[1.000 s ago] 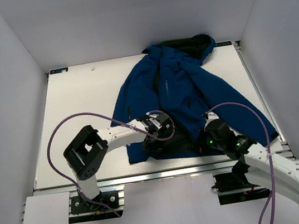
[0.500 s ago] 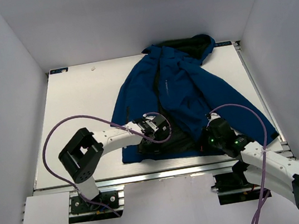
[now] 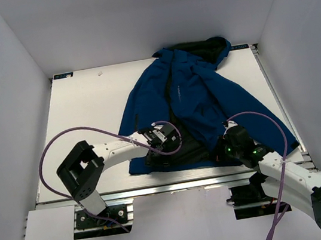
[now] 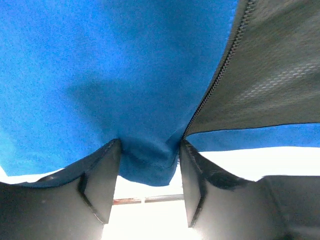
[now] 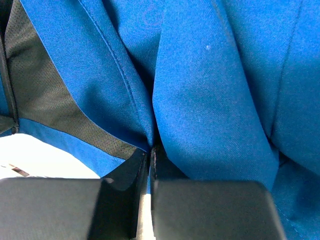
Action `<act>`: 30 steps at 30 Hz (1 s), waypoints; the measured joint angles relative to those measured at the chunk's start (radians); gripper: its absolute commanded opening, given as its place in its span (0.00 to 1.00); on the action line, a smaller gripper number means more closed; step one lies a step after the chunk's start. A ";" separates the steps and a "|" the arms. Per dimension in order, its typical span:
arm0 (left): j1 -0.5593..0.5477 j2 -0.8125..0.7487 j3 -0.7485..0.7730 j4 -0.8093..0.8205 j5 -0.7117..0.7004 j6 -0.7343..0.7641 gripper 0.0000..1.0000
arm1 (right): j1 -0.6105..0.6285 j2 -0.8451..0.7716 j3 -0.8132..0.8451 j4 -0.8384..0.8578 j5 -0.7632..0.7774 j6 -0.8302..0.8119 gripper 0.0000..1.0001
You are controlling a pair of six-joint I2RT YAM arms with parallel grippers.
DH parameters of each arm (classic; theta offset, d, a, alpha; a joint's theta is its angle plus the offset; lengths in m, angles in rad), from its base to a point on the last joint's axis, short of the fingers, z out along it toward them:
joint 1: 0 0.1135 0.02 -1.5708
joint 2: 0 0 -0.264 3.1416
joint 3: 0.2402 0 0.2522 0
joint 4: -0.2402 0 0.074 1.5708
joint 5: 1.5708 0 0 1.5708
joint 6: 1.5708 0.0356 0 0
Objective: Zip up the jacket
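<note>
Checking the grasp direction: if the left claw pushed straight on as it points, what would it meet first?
The jacket: the left claw straddles its blue hem fold, so it would likely press straight into that fabric.

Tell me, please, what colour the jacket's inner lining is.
Black; the lining shows best in the left wrist view.

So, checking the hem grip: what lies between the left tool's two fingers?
A bunched fold of the jacket hem fills the left tool, beside the zipper teeth and black lining; the left wrist view shows it.
</note>
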 measured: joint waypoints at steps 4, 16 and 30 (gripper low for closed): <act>0.000 0.000 -0.013 -0.010 0.002 0.002 0.34 | -0.002 0.002 0.000 0.001 -0.002 -0.001 0.00; 0.000 -0.078 -0.019 -0.020 0.000 0.023 0.00 | -0.008 0.006 0.000 0.003 -0.010 -0.003 0.00; 0.007 -0.341 -0.084 0.183 0.109 0.117 0.00 | -0.014 -0.135 0.008 0.026 -0.238 -0.219 0.00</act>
